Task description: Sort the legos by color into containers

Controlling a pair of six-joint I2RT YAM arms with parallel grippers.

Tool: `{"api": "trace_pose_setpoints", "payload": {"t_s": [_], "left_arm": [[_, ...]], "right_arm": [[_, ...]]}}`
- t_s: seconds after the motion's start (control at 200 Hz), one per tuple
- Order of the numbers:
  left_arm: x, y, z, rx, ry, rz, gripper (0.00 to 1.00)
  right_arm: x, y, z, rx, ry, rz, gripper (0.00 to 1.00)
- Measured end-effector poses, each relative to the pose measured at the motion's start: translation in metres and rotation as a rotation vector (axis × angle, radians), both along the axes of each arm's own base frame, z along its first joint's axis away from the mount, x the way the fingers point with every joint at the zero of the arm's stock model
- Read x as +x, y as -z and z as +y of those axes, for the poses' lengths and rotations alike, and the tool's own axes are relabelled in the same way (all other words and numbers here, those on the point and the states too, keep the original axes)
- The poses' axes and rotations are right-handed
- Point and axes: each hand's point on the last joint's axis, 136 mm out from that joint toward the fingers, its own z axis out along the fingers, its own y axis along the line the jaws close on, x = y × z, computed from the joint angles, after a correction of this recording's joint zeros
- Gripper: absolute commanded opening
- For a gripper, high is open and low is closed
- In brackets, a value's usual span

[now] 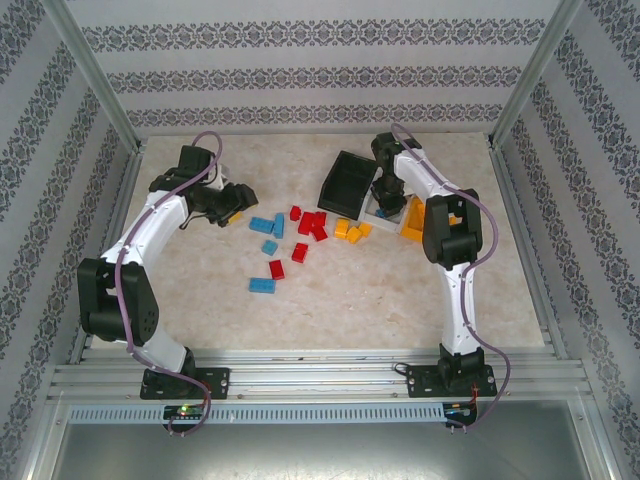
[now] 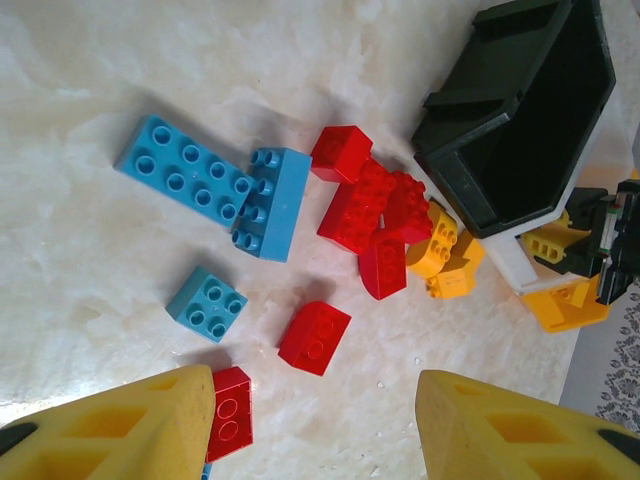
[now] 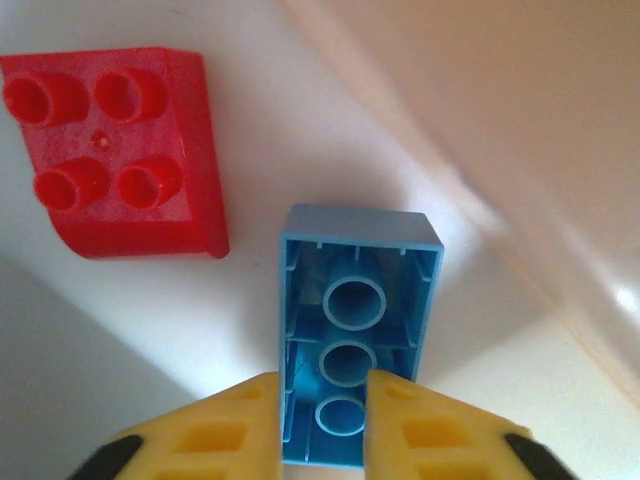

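Marbled tabletop (image 1: 350, 300): most plastic bricks (image 1: 300, 230) lie unsorted. Right gripper (image 3: 322, 385) closes on a light blue brick (image 3: 355, 260) in white bin (image 3: 300, 120), beside red brick (image 3: 110, 150); left gripper (image 2: 315, 395) gapes empty.

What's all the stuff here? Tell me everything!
black bin: one, black, far middle
white bin: one, white, between the other bins
orange bin: one, orange, right of white bin
blue bricks: four, light blue, mid-table
red bricks: about six, red, mid-table
yellow bricks: about three, yellow, near black bin
upturned blue brick: one, light blue, in white bin
lone red brick: one, red, in white bin
left claw: one, yellow, open over bricks
right claw: one, yellow, over upturned blue brick
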Motion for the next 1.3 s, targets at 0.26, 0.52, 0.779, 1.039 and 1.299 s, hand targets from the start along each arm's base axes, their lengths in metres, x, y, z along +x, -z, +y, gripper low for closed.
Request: {"api": "trace_pose_setpoints", "payload": {"t_s": [0.26, 0.52, 0.779, 1.039, 1.299], "left_arm": [[-0.004, -0.003, 0.003, 0.001, -0.005, -0.007, 0.56], [-0.004, -0.003, 0.003, 0.000, -0.005, -0.007, 0.56], [-0.004, -0.003, 0.002, -0.006, -0.001, -0.006, 0.55], [-0.007, 0.001, 0.001, -0.012, 0.003, 0.006, 0.55], [-0.013, 0.008, 0.001, -0.010, 0.003, 0.023, 0.55]], "right_arm": [[0.010, 0.002, -0.002, -0.002, -0.019, -0.033, 0.08], [0.014, -0.001, -0.006, 0.000, -0.063, -0.043, 0.17], [0.018, -0.004, -0.009, 0.013, -0.125, -0.055, 0.11], [0.022, -0.020, -0.003, 0.040, -0.173, -0.088, 0.23], [0.017, -0.025, -0.007, 0.082, -0.191, -0.084, 0.22]]}}
